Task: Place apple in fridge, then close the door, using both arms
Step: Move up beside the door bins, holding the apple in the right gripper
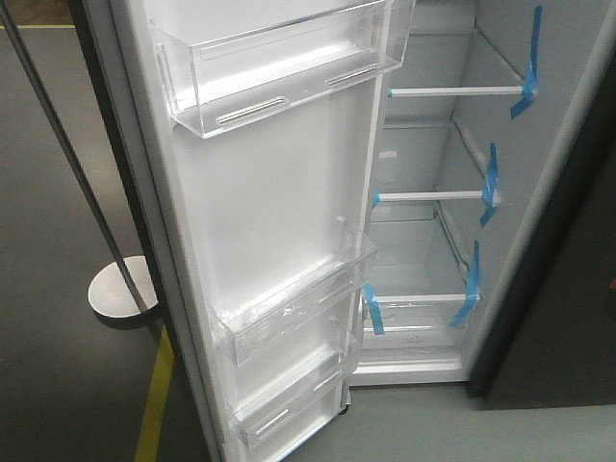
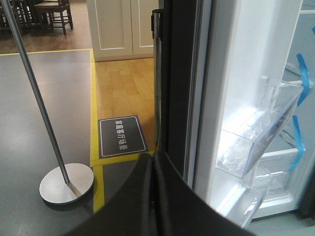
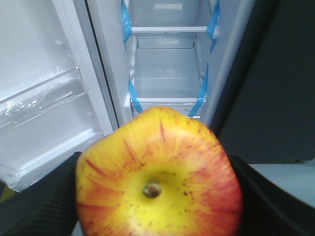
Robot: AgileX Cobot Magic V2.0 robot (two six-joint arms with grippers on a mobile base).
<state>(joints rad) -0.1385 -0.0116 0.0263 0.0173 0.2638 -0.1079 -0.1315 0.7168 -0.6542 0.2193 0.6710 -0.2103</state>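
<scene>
The red and yellow apple fills the lower middle of the right wrist view, its stem dimple facing the camera. My right gripper is shut on it, a black finger on each side. Behind it the fridge stands open, white inside, with shelves marked by blue tape. The door is swung wide open at the left of the front view, its clear bins empty. My left gripper is shut with nothing in it, well back from the door's dark outer edge. Neither gripper shows in the front view.
A metal pole on a round base stands on the grey floor left of the door. Yellow floor tape and a dark floor sign lie beyond it. The fridge's other dark grey door is at the right.
</scene>
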